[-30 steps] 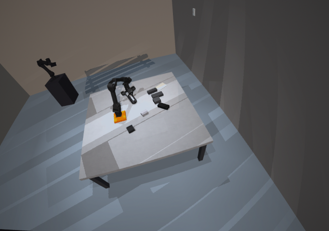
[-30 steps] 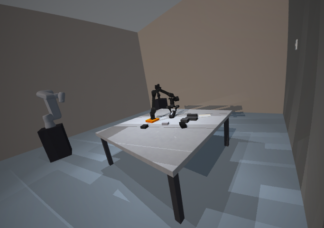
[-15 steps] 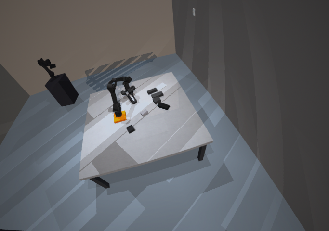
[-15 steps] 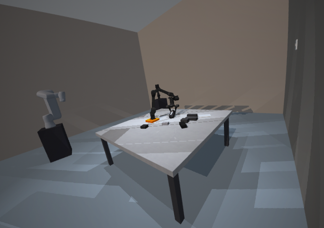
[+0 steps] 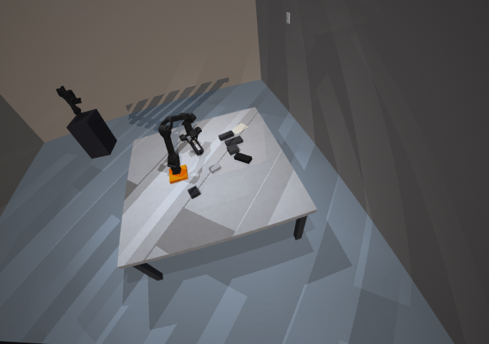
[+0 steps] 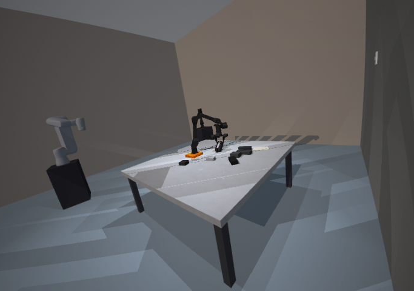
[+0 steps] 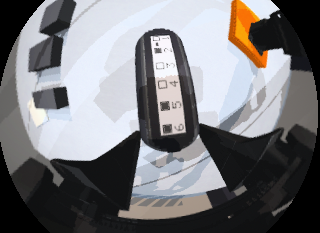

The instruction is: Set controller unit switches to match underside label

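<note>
Gripper [image 5: 193,140] [image 6: 219,142] [image 7: 170,131] is approx. 3/4 spread, w/ the controller unit [image 5: 197,146] [image 6: 218,147] [image 7: 167,88] pinched betw. its tips. In the wrist view one tip meets each long side of the unit, nr its lower end; the rest of the unit runs up through the ctr of the frame, w/ nothing gripping it there. Unit is tilted, not flat on its base. In the top view it's just L of ctr; in the exterior view, nr mid-frame, over the far part of the bench [image 5: 228,203] [image 6: 214,191] [image 7: 115,43]. Can't tell if its low end clears the bench.

Label [image 7: 167,85] faces the wrist cam: nos. 2, 5, 6 filled; 1, 3, 4 empty. No. 1 is at the top, small & hard to make out.

Hidden: rocker switches, on the side facing away from the wrist cam, so settings n/a. Label too small to read in the top & exterior views. Finger bodies run dark into the bottom edge of the wrist view, parts hard to separate. Dark blocks at its upper L are partly cut off by the round border; arm at upper R is cut off too, beside the orange base [image 5: 184,178] [image 6: 189,156] [image 7: 237,33].
</note>
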Robot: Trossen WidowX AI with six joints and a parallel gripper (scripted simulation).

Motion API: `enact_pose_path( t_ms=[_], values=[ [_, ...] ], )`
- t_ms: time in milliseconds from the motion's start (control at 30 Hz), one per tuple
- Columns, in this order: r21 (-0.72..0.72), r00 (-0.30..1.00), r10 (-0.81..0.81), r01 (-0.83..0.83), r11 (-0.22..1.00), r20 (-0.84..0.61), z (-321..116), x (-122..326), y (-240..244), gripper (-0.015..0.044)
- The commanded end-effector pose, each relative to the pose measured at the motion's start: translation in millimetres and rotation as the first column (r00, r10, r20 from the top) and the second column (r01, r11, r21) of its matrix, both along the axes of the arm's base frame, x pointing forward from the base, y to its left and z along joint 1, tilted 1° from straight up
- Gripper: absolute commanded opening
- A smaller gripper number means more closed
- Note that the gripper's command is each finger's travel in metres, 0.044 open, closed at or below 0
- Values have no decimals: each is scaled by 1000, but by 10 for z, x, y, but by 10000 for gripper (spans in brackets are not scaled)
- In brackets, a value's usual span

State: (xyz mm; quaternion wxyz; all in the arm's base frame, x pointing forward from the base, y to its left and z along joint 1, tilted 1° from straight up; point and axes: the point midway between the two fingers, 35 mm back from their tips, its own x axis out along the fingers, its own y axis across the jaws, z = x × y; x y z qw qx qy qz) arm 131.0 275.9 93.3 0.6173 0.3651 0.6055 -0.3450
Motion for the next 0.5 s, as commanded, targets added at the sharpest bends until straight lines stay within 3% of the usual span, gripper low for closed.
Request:
enact_pose_path(
  t_ms=[0,467],
  values=[
    [11,1000,3,-3,1000,9,69,30,-3,336],
    [10,1000,3,-3,1000,9,152,65,-72,336]
  ],
)
